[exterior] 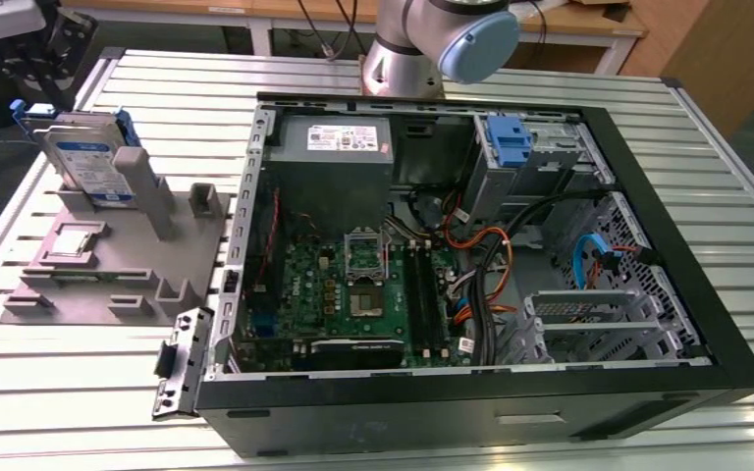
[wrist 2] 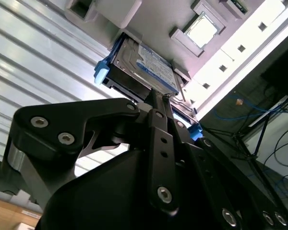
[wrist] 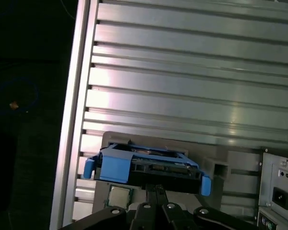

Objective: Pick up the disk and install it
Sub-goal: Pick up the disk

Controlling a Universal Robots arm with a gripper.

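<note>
Arm raised, the gripper (wrist: 156, 190) drawn closed.
In both wrist views its black linkage fingers (wrist 2: 153, 125) meet at the tips with no gap showing; in the exterior view the arm's blue-capped joint (exterior: 475, 44) sits atop an upright silver link (exterior: 397, 59).

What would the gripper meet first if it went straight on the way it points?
The disk: in the second wrist view the gripper points at its blue-framed edge, very close or perhaps already touching; depth is unclear.
</note>
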